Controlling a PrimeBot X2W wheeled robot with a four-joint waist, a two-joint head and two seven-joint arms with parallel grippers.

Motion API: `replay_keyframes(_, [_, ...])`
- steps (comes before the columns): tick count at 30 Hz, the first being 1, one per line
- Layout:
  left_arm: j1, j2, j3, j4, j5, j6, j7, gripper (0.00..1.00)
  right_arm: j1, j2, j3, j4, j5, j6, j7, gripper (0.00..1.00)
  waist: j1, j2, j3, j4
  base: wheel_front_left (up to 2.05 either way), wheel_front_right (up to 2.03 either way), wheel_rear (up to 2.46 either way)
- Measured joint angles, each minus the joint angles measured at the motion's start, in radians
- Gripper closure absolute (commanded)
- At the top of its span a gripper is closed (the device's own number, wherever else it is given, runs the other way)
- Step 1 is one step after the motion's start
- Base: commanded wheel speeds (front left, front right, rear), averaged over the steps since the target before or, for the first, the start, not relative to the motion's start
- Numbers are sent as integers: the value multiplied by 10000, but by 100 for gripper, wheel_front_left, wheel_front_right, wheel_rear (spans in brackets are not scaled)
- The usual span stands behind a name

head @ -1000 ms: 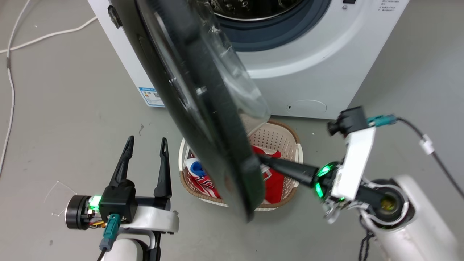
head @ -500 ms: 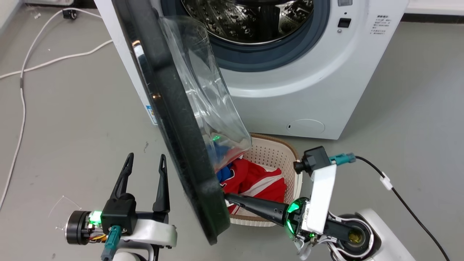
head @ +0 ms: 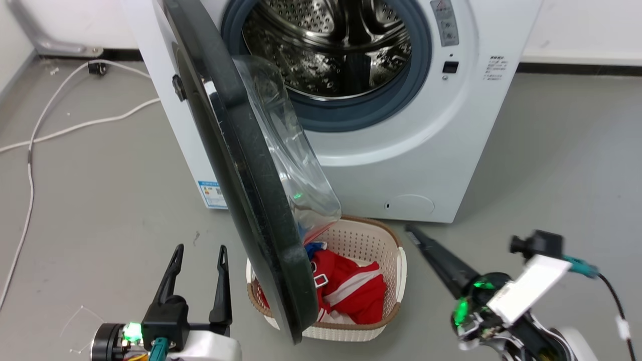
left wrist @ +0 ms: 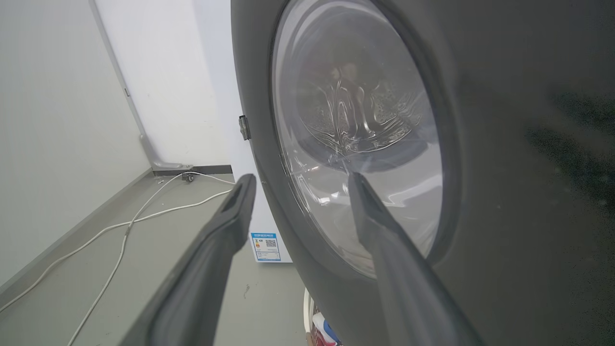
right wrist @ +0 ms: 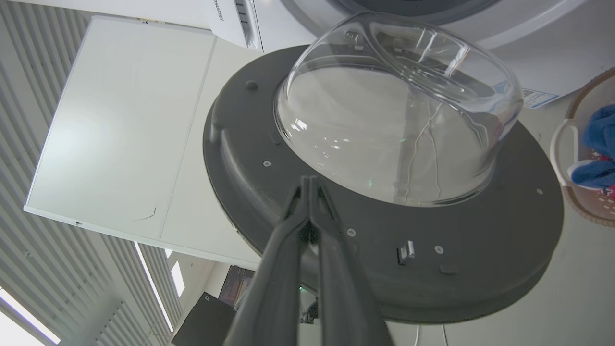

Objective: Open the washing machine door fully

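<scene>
Head view: the washing machine door point(head: 225, 175) stands roughly half open, hinged on the left of the white washing machine point(head: 401, 160), its lower edge over a laundry basket point(head: 373, 235). Expect a heavy, rigid, glossy disc. Its glass bowl point(right wrist: 384, 120) looks slippery, so push on the dark rim. Your left tool point(head: 200, 248) is spread and empty. Your right tool point(head: 409, 229) is pinched together on nothing, clear of the door. A white cable point(head: 100, 119) lies on the grey floor point(head: 551, 175).
</scene>
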Motion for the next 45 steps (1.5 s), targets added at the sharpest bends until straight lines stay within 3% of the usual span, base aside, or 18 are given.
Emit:
replay_keyframes(9, [314,36,54,-71,0,54,0,0,937,50,-1204,-529,-715,0,-2134,100,0,0,-388,-251,0,0,0])
replay_keyframes(12, [342,38,61,-81,0,77,0,0,1081,-109,-1373,-694,-1733,0,-3221,100,0,0,-444,-307,0,0,0])
replay_keyframes(16, [386,38,71,-86,-2,90,0,0,1140,-646,-1223,-805,-4328,2,-5760,100,0,0,-497,-370,0,0,0])
replay_keyframes(18, [399,36,75,-86,-4,107,0,0,1208,-736,-1095,-640,-5480,0,-6452,100,0,0,-522,-393,0,0,0])
replay_keyframes(25, [435,33,65,-105,-29,138,0,0,1281,-128,-2336,-1127,-10751,4,-6661,100,0,0,-523,-434,0,0,0])
replay_keyframes(31, [433,29,61,-107,-42,136,0,0,1726,90,-2449,-1312,-14366,6,-6661,100,1,0,-483,-378,0,0,0])
replay_keyframes(39, [432,27,61,-104,-42,134,0,0,2242,433,-2886,-880,-15150,4,-6661,100,1,0,-470,-297,0,0,0])
replay_keyframes(45, [452,29,65,-144,-40,136,0,0,2629,464,-3093,-537,-14847,4,-6661,100,2,0,-476,-257,0,0,0])
